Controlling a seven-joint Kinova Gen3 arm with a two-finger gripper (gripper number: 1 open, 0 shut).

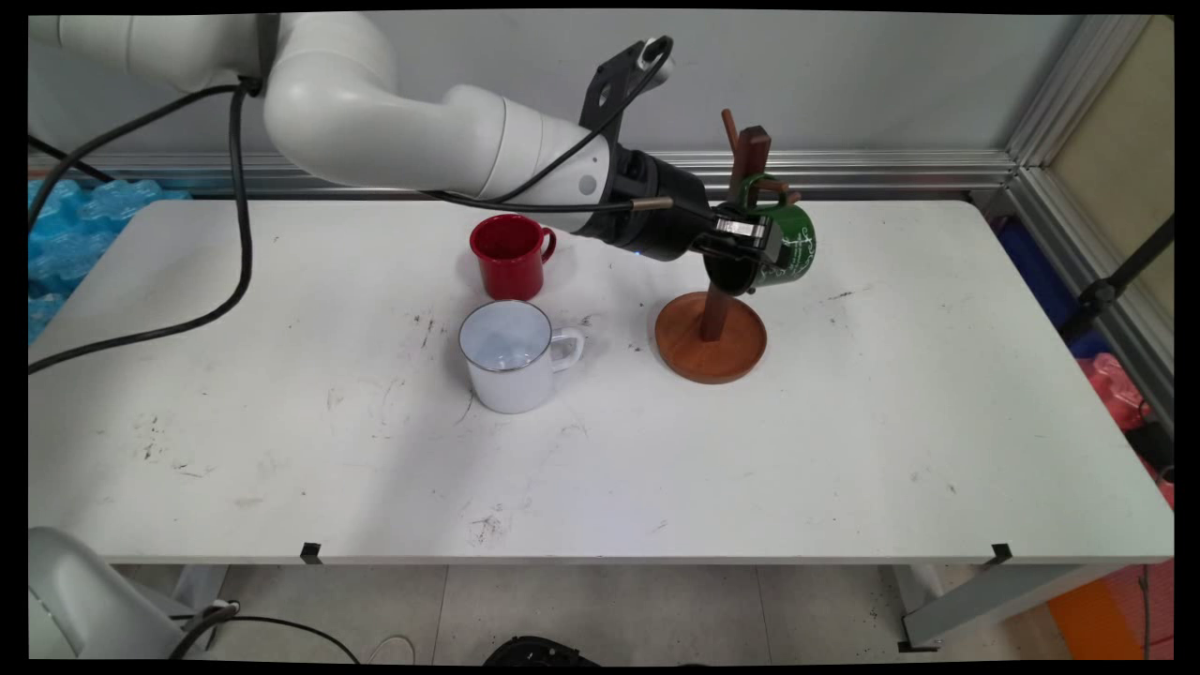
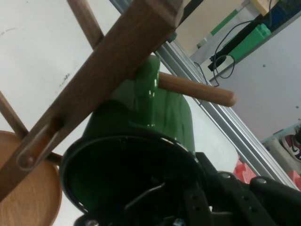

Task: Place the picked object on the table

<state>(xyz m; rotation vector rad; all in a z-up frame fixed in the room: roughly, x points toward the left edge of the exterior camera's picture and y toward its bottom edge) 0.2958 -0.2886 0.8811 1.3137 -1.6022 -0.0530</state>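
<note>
A green enamel mug (image 1: 793,249) hangs tilted on a wooden mug stand (image 1: 749,159), whose round base (image 1: 710,357) rests on the white table (image 1: 844,450). My gripper (image 1: 745,238) reaches in from the left and is shut on the green mug's rim. In the hand view the green mug (image 2: 160,117) has its handle looped over a wooden peg (image 2: 200,90) of the stand's post (image 2: 108,66), and its dark opening faces the camera. My gripper (image 2: 188,190) clamps the rim at the lower right, one finger inside the mug.
A red mug (image 1: 509,255) and a larger white mug (image 1: 511,356) stand upright left of the stand's base. Black cables (image 1: 239,234) hang from the arm over the table's left side. Blue packing material (image 1: 75,216) lies past the left edge.
</note>
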